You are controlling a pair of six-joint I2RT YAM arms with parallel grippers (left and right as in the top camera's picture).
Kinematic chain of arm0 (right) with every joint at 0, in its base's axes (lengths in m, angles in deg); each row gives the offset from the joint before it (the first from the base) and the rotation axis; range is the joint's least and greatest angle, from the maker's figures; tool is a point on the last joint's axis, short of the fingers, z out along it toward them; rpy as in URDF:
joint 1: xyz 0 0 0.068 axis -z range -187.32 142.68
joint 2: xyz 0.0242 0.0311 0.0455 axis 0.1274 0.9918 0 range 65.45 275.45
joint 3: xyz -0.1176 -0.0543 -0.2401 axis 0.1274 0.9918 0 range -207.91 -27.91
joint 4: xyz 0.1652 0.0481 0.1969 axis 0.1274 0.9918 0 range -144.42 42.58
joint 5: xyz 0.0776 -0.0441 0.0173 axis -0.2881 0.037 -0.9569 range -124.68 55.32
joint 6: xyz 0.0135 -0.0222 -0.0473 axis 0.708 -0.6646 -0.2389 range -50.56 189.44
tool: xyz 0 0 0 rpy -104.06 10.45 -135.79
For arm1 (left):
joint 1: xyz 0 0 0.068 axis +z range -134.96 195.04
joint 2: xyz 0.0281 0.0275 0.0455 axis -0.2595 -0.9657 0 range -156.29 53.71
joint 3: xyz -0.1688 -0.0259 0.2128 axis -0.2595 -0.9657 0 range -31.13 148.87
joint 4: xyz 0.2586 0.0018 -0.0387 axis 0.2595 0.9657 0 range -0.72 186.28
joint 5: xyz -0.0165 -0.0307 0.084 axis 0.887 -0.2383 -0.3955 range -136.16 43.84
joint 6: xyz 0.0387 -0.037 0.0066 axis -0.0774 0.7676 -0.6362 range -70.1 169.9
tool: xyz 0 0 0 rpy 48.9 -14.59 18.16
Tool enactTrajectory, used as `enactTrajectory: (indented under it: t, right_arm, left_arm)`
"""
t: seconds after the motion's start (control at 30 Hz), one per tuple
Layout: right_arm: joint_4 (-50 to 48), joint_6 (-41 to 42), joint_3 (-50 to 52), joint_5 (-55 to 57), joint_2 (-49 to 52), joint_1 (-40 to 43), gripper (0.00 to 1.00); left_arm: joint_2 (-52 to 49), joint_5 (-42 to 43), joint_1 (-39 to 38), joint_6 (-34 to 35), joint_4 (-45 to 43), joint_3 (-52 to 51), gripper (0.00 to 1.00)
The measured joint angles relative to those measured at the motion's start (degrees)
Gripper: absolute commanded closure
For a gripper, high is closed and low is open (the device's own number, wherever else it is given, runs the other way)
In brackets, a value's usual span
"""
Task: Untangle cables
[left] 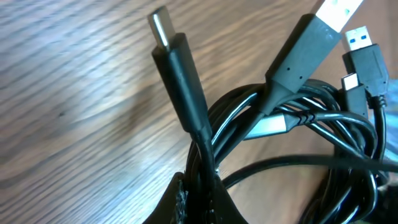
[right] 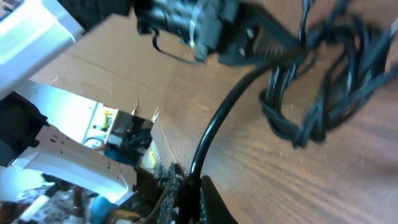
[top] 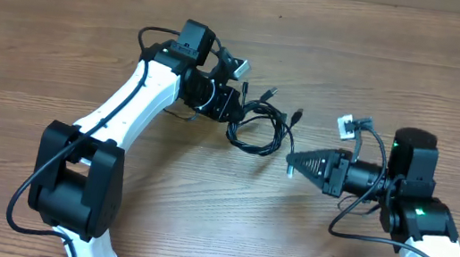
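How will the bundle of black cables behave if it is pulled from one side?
Probably floppy: the cables lie in loose curved loops. Likely light, since the cords are thin. Their strands wind together, so pulling one may drag the rest.

White arm links (top: 139,98), black joints (top: 78,181) (green lights (top: 420,210)).

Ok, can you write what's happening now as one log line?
left tool: shut on cables | right tool: shut on cables | cables: tangled bundle between tools
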Motion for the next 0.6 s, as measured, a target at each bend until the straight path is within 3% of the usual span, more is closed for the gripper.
enactTrajectory:
  t: [0.37, 0.6]
  right_arm:
    - [0.4, 1.0, -5.2, 9.2, 0.0, -0.3, 0.96]
    - [7.2, 2.5, -5.2, 13.6, 0.0, -5.2, 0.96]
  left_arm:
    - [0.0, -2.5, -4.3, 0.9, -0.2, 0.0, 0.96]
    - [0.0, -2.5, -5.8, 3.8, -4.3, 0.0, 0.96]
